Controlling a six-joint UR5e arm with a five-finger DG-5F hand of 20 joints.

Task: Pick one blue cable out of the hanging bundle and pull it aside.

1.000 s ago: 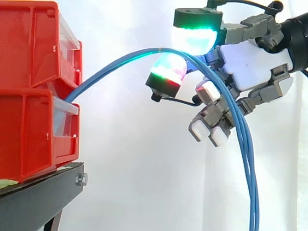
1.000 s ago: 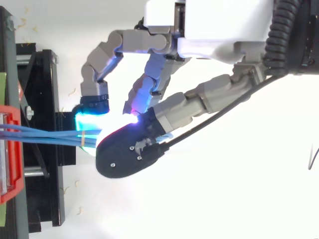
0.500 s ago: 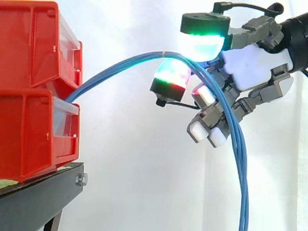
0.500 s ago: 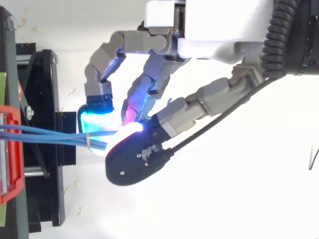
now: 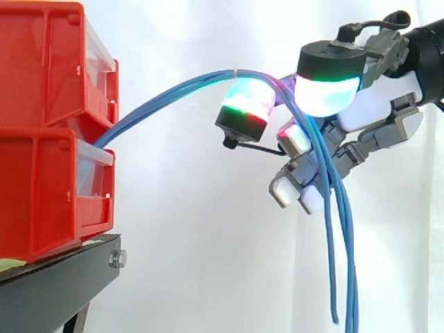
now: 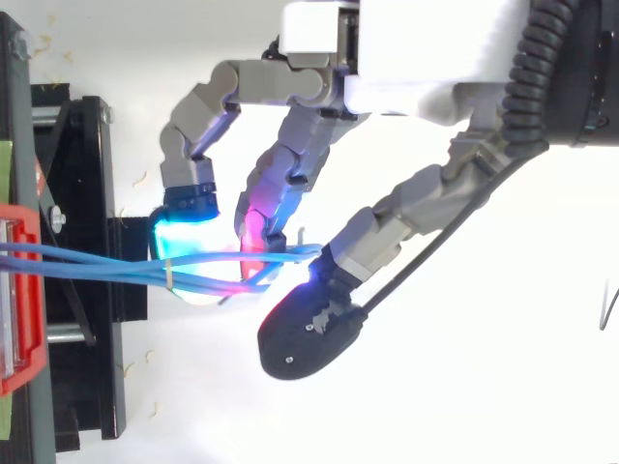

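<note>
The hand [image 5: 371, 111] had swung its thumb [image 5: 329, 87] off the finger pad [image 5: 243, 104] it had been pressing, so the pinch on the blue cables [image 5: 166, 94] was gone. The bundle now lay hooked over the curled fingers (draped rather than squeezed). It arched out from between the red bins [image 5: 41, 139] at the stand's [image 5: 62, 284] edge and hung below the hand. One strand [image 5: 330, 277] had drifted apart from the rest, probably the opening for singling it out.
</note>
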